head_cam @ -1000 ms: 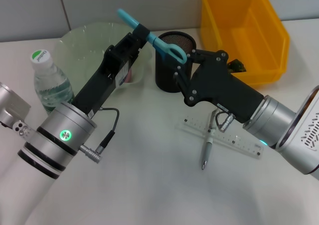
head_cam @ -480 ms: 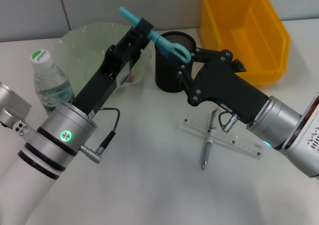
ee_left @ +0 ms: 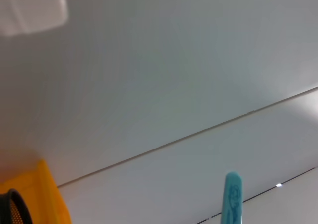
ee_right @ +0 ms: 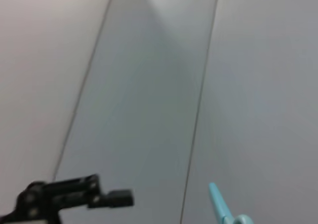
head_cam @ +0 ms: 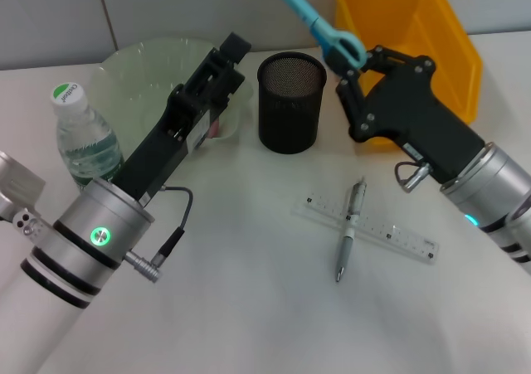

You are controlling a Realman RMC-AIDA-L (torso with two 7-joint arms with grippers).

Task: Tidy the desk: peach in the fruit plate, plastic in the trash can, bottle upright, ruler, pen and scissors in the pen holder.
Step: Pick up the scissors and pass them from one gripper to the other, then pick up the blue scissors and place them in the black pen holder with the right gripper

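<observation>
**Scissors raised beside the pen holder**

The scissors (head_cam: 319,21) are in the air, to the right of and above the pen holder (head_cam: 290,102) and in front of the trash can (head_cam: 406,51). Their long axis is tilted: the covered blade points up and toward the robot's left, the handles down into the right hand (head_cam: 348,63). That hand pinches the handles, and its black body slopes down to the right toward a silver wrist. The left hand (head_cam: 232,51) reaches over the fruit plate (head_cam: 141,67); it is spread open. The bottle (head_cam: 79,133) stands upright on the bench (head_cam: 249,308). The pen (head_cam: 348,229) lies across the ruler (head_cam: 369,227), nearer the robot than the pen holder.
</observation>
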